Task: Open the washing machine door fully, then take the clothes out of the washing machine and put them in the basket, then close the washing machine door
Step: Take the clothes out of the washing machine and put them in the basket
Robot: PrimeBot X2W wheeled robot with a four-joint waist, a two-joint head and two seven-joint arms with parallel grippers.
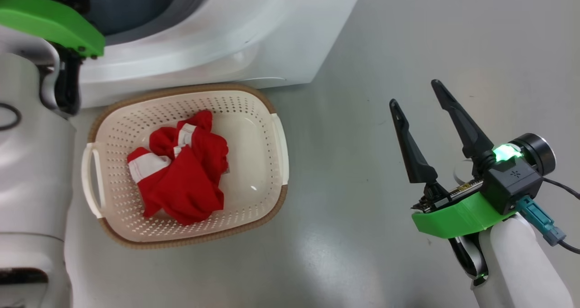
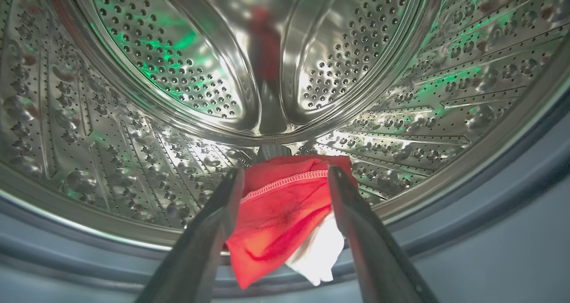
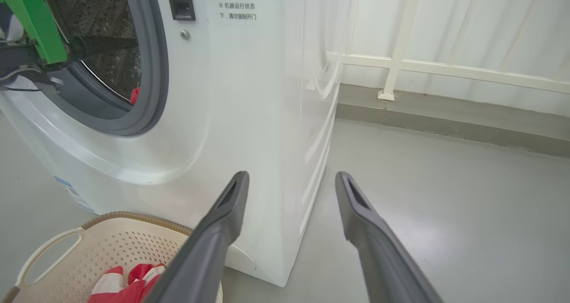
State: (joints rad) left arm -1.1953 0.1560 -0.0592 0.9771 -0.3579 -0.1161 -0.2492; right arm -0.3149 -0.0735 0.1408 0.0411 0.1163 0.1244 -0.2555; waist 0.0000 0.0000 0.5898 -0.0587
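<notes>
Left gripper (image 2: 286,173) was at the drum (image 2: 178,71) mouth, fingers spread wide. A red garment (image 2: 278,214) lay dead ahead between them, draped across the front lip, nothing pinched yet. Clearly the nearer arm! Right gripper (image 1: 414,93) hung spread and empty over the floor, well apart. More red clothes (image 1: 186,176) sat in the basket (image 1: 190,89).

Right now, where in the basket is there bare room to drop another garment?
In the basket, bare bottom shows on the right, between the red clothes and the right handle, plus a strip toward the washing machine. Centre and left are crowded.
</notes>
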